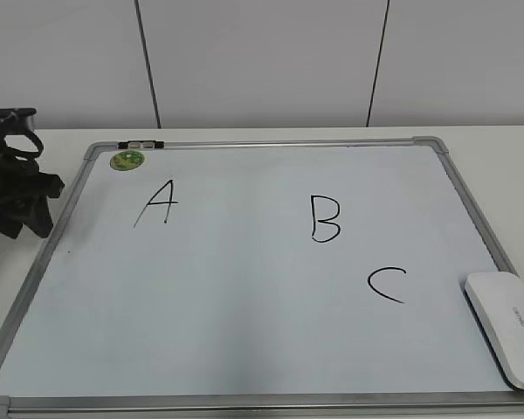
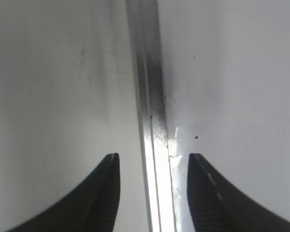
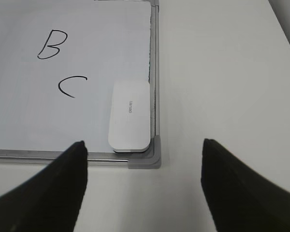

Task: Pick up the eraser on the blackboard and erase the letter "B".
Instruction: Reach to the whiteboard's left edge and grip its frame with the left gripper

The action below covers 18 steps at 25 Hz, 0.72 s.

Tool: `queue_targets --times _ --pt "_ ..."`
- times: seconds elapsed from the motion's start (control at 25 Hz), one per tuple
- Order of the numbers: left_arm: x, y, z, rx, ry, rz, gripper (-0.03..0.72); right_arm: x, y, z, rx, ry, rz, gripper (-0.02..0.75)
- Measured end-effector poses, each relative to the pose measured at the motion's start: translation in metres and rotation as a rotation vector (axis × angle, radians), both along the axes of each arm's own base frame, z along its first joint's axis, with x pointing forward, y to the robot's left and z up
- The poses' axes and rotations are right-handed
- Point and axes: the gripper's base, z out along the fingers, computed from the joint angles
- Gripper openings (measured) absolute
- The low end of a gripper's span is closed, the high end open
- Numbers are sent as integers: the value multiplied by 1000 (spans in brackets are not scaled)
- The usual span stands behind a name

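The blackboard (image 1: pixel 244 297) is a white board with a silver frame, lying flat on the table. The black letter "B" (image 1: pixel 325 218) is drawn right of the middle; it also shows in the right wrist view (image 3: pixel 52 44). The white eraser (image 1: pixel 510 325) lies on the board's near right corner, also seen in the right wrist view (image 3: pixel 130 116). My right gripper (image 3: pixel 142 145) is open and empty, above the table just off that corner. My left gripper (image 2: pixel 153 162) is open and empty, straddling the board's left frame rail (image 2: pixel 150 111). The left arm (image 1: pixel 13 188) sits at the board's left edge.
The letters "A" (image 1: pixel 160 202) and "C" (image 1: pixel 387 285) are also on the board. A small round green magnet (image 1: pixel 127 160) sits at the far left corner next to a black clip (image 1: pixel 140 144). White table surrounds the board; a white wall stands behind.
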Motion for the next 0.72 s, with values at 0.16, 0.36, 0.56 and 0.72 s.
queue_targets --times 0.16,0.36,0.56,0.72 --pt "14 -1 -13 -3 32 -1 309 0 0 0 0 0 0 563" --pt "23 -2 -25 -2 60 -2 302 0 0 0 0 0 0 563" --pt "25 3 -27 -3 64 9 286 0 0 0 0 0 0 563" --pt "26 16 -26 -16 62 49 274 0 0 0 0 0 0 563"
